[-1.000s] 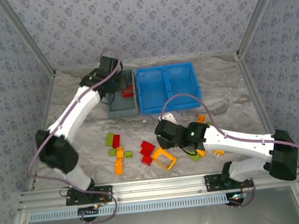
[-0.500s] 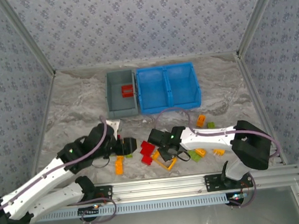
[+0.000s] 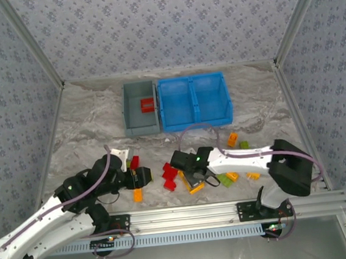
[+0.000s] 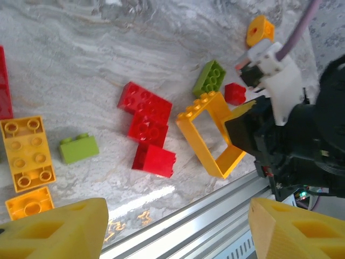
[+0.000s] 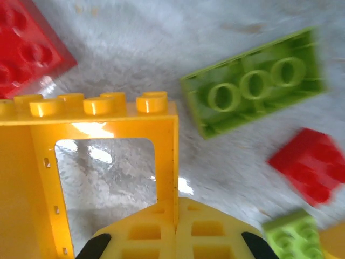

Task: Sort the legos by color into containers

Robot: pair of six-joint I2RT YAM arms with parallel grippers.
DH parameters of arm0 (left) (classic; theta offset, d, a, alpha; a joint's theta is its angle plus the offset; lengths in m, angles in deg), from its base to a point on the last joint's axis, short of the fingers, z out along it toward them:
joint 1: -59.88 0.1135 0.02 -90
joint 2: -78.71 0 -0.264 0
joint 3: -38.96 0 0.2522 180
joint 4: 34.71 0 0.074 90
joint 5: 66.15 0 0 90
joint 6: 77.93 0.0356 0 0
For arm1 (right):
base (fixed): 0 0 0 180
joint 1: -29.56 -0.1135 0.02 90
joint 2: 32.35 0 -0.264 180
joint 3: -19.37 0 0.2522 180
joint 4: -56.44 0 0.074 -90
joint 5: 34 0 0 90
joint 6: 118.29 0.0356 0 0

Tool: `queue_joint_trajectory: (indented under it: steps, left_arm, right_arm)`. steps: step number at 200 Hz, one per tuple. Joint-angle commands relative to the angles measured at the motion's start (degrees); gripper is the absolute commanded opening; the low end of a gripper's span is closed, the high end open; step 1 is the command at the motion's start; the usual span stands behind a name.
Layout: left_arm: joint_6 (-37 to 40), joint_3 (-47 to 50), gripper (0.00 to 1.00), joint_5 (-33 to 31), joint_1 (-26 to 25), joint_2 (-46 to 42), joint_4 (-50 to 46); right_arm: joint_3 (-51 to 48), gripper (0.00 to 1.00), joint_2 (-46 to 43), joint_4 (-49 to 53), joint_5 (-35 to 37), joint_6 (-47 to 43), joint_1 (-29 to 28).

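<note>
At lower left of the top view my left gripper (image 3: pixel 143 176) hangs with fingers apart by the loose legos (image 4: pixel 148 116), and right of it my right gripper (image 3: pixel 193 178) is clamped on the orange frame (image 5: pixel 102 116) by one side, gray bin (image 3: pixel 142 130) and blue bin (image 3: pixel 197 122) at upper centre.

The top camera looks down on the desk (image 3: pixel 87 131) from high behind. Wrist cameras peer past the left fingers (image 4: pixel 54 229) and, far closer, the right fingers (image 5: pixel 151 234) — both share the orange frame (image 4: pixel 202 102) just ahead.
</note>
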Motion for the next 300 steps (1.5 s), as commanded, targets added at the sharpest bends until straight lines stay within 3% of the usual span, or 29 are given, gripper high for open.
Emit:
queue_joint_trajectory:
  steps: [1, 29, 60, 114, 168, 232, 256, 287, 300]
  left_arm:
    - [2.3, -5.8, 0.72, -3.0, -0.2, 2.7, 5.0]
    - [4.9, -12.0, 0.76, -7.9, 1.1, 10.1, 6.4]
    - [8.2, -20.5, 0.75, -7.4, 4.5, 18.3, 8.5]
    - [10.6, -30.6, 0.74, -12.5, 5.5, 29.2, 6.8]
    - [10.6, -30.5, 0.73, -13.4, 5.5, 32.8, 8.2]
    - [11.3, -31.5, 0.72, -18.8, 3.4, 35.2, 8.6]
    - [13.1, -36.7, 0.72, -23.9, -0.4, 39.4, 4.6]
    - [13.0, -38.0, 0.72, -24.5, -2.1, 41.2, 4.0]
    - [12.6, -37.4, 0.72, -24.6, -2.3, 40.8, 4.3]
  right_arm:
    - [6.8, 0.03, -5.7, 8.0, 6.1, 3.4, 4.1]
    - [18.2, 0.03, -0.8, 4.7, 5.9, -0.3, 12.9]
    - [34.4, 0.0, 14.3, 2.9, 6.6, -2.2, 21.0]
    - [57.7, 0.01, 36.1, 2.9, 4.7, -10.1, 28.4]
    - [66.3, 0.03, 47.0, -1.9, -0.2, -13.9, 31.7]
    - [72.2, 0.06, 54.0, -2.3, -6.6, -10.9, 33.8]
    - [73.7, 0.11, 55.3, -2.7, -8.3, -10.3, 34.7]
    - [75.7, 0.37, 55.0, 0.2, -8.6, -10.4, 35.1]
    - [74.1, 0.41, 52.2, 0.1, -7.6, -10.8, 34.8]
